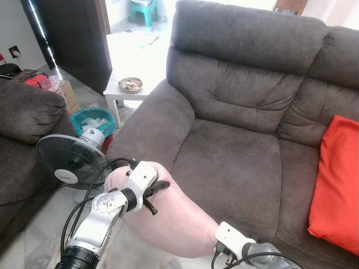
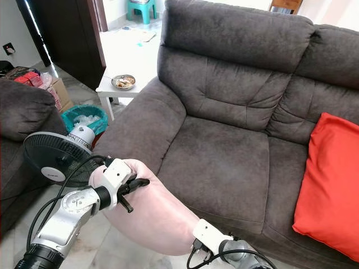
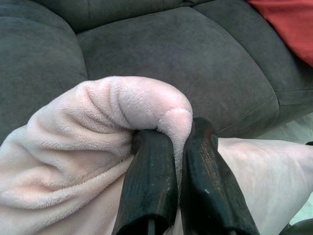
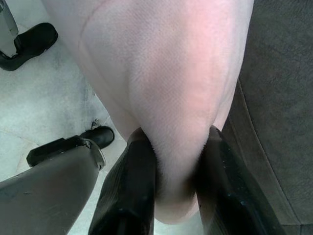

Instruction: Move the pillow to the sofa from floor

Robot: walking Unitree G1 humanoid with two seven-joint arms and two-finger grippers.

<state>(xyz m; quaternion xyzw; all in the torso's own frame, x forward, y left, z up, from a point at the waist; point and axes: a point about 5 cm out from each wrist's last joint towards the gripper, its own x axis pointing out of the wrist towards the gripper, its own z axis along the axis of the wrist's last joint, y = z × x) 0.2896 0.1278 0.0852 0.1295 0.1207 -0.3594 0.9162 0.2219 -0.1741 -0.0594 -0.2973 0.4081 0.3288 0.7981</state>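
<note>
My left fingers (image 3: 166,161) and right fingers (image 4: 171,196) each clench the soft pale-pink plush pillow (image 1: 168,216), held before the dark grey fabric sofa (image 1: 235,162). A black standing fan (image 1: 70,159) stands just beside my left arm; a red cushion (image 1: 339,185) lies on the seat's right

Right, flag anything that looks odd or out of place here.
Nothing looks damaged or spilled. The pink pillow is off the floor, pinched by the left tool at one corner and by the right tool at another, in front of the grey sofa. A red cushion leans at the sofa's right end.
</note>
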